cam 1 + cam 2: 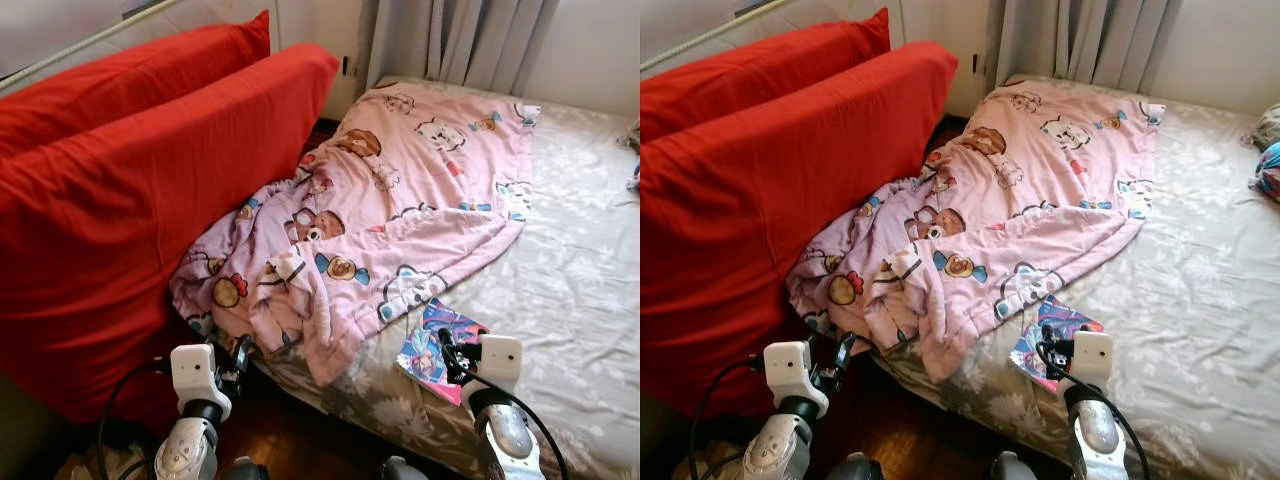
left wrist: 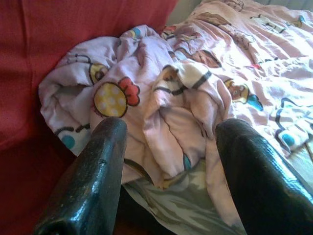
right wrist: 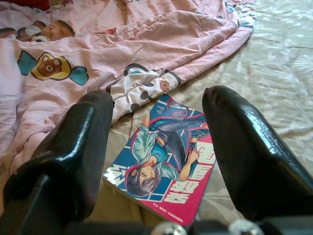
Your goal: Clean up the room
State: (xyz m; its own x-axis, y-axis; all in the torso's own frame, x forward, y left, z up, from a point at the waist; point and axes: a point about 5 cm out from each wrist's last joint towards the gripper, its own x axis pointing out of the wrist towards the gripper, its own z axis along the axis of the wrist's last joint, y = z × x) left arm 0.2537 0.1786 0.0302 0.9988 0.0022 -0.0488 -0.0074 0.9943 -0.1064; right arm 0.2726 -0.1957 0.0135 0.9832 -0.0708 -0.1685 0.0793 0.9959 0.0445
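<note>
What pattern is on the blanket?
Pink blanket with cartoon bears and candies; clearest in the left eye view.

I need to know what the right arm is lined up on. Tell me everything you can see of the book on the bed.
The book is a thin paperback with a glossy cover: a drawn figure in teal and pink, large pale lettering. It lies flat and closed on the grey floral sheet, near the bed's front edge, one corner beside or just under the pink cartoon blanket. The right gripper hovers open, its fingers framing the book without touching it.
</note>
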